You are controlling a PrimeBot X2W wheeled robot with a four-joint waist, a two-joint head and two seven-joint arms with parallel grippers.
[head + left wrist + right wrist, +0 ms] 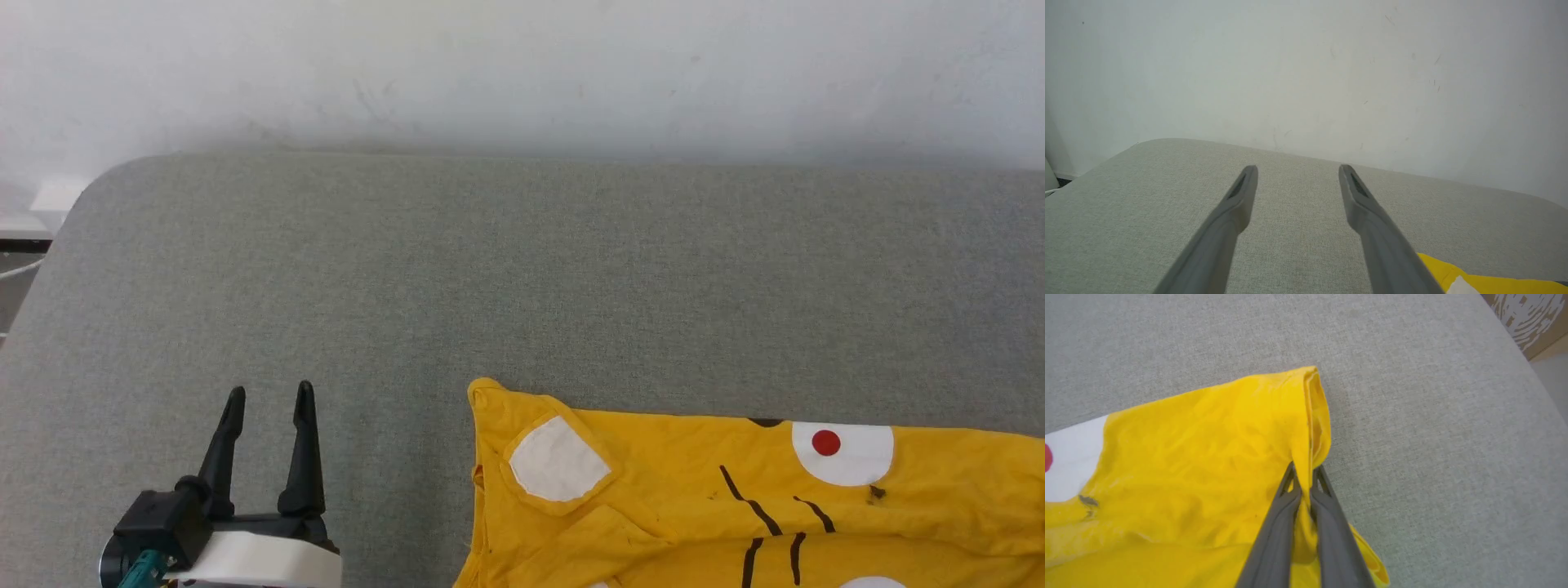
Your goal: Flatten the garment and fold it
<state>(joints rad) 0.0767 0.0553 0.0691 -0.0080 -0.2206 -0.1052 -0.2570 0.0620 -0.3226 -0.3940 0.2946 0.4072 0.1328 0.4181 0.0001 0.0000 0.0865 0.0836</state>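
1. While the left gripper (271, 390) hangs with its jaws spread wide and nothing between them, over bare grey pad (408, 269) well left of the shirt (694, 506), that side of the cloth has no restraint. Risk: a pull from the right would likely drag the whole shirt instead of stretching it flat.
2. Shirt position: print side up on the near right part of the pad, left corner curled, creases across the front. Risk: folding over these creases would probably lock them in.
3. Farther right, the right gripper (1305, 467) has its jaws pinched together on a thin ridge of yellow fabric just beside a rolled hem (1316, 404). Risk: the bite looks shallow, so the cloth may slip out under tension. It may also trap more than one layer, which would bunch the shirt when lifted.
4. Beyond that grip the pad ends in a rounded edge. Risk: an outward pull could carry the hem over it.
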